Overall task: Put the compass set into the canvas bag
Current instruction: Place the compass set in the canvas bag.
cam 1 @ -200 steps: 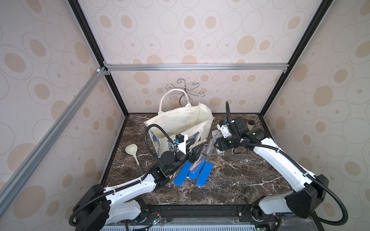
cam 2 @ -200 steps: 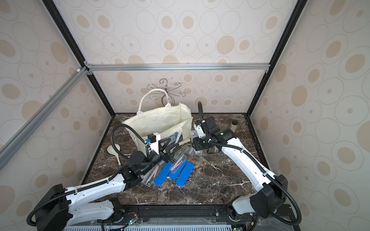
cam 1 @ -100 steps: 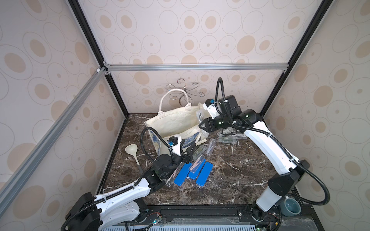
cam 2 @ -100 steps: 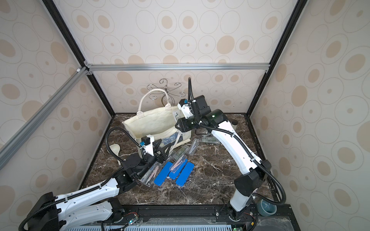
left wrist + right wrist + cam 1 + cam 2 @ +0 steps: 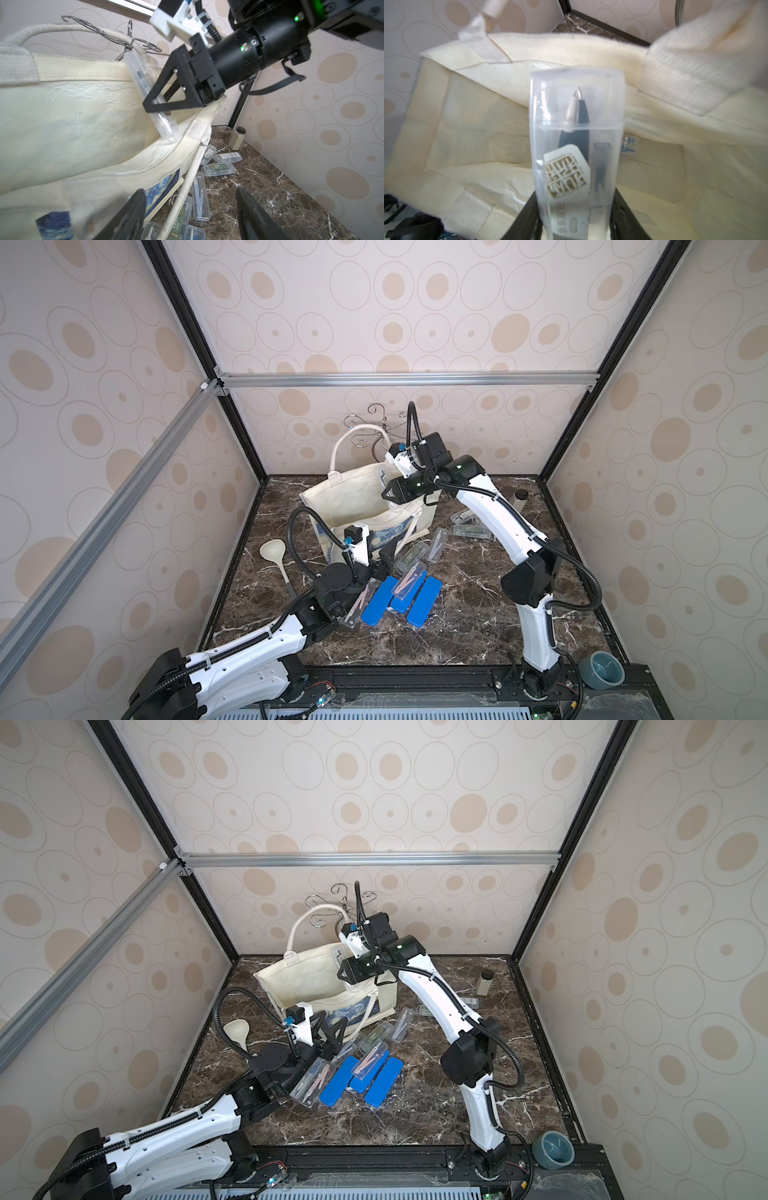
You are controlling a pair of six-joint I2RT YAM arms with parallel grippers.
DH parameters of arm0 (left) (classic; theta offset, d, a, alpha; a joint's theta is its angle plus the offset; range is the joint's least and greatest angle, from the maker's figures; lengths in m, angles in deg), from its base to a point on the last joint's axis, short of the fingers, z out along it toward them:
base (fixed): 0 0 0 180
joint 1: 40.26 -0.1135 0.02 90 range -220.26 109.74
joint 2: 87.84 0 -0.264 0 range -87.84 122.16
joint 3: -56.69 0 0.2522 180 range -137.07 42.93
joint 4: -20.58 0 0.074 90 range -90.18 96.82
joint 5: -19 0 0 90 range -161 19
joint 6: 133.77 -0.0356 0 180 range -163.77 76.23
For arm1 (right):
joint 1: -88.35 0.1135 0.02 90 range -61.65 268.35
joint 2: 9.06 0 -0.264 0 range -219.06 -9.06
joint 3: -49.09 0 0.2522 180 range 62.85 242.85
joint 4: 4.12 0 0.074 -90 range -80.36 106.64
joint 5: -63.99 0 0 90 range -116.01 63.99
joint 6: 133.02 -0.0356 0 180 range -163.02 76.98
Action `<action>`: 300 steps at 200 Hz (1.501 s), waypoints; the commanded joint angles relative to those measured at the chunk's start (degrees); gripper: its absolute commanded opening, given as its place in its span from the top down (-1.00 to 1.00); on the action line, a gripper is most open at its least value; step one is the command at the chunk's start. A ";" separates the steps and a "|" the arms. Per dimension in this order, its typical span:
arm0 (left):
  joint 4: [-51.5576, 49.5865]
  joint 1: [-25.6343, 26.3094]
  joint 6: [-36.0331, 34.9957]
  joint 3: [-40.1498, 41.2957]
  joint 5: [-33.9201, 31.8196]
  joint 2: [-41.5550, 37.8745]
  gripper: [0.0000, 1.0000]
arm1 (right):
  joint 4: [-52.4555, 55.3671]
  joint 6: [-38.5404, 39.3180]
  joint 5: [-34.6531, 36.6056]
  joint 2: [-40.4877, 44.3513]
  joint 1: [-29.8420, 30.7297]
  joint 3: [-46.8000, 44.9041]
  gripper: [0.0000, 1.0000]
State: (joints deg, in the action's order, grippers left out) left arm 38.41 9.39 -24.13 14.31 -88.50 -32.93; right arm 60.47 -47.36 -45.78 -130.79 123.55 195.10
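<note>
1. Top views both show a dark marble bench in a booth with cream walls dotted with tan ovals, black corner posts and a silver rail. Three blue cases, several clear cases, a pale ladle and a small bottle lie on it. A teal cup sits at the front edge.
2. The canvas bag stands open near the back wall. One handle rises against a wire hook stand; whether it hangs there is unclear.
3. The bag's floor is in view with a small labelled thing on it, and the right wrist view is blurred at the edges.
4. The right fingers are clamped on the compass set, a clear case tilted over the bag's mouth. Its lower end is at the front rim; contact cannot be told.
5. The left fingers are spread apart and hold nothing, high beside the bag's printed side.
</note>
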 commanded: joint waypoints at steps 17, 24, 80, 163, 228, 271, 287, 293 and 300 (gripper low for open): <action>-2.01 -0.34 -1.39 -0.30 -2.30 -1.58 -0.36 | -2.93 4.54 4.69 0.62 0.57 -6.82 0.28; -2.22 -0.34 -1.34 -0.35 -2.44 -1.73 -0.38 | -3.54 4.81 5.88 0.60 0.71 -7.71 0.28; -2.94 -0.41 -0.58 -0.25 -3.68 -1.70 -0.38 | -5.92 3.66 15.11 -1.27 1.40 -7.77 0.21; -3.36 -0.40 -0.57 -0.37 -3.82 -1.15 -0.38 | -5.27 2.38 12.54 -2.50 1.49 -6.03 -0.02; -3.24 -0.52 -0.88 -0.38 -4.01 -0.80 -0.38 | -5.83 1.56 9.69 0.39 1.51 -6.03 -0.29; -5.72 -0.67 -0.81 -2.44 -3.96 1.17 -0.44 | -5.94 1.73 9.33 3.61 1.49 -5.86 -0.38; -8.42 -0.64 -1.31 -4.13 -3.44 2.61 -0.50 | -5.95 2.09 9.86 5.57 1.40 -6.15 -0.44; -9.79 -0.69 -1.94 -5.01 -2.89 3.20 -0.54 | -5.92 2.17 10.27 6.47 1.38 -6.41 -0.49; -11.63 -0.69 -2.82 -5.95 -2.09 4.18 -0.59 | -6.00 2.08 11.17 7.75 1.37 -6.96 -0.56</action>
State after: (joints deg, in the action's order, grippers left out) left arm 32.07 9.21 -24.39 13.26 -91.80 -30.74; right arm 54.26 -45.72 -35.77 -129.39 124.93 187.98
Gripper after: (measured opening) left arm 0.762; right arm 0.739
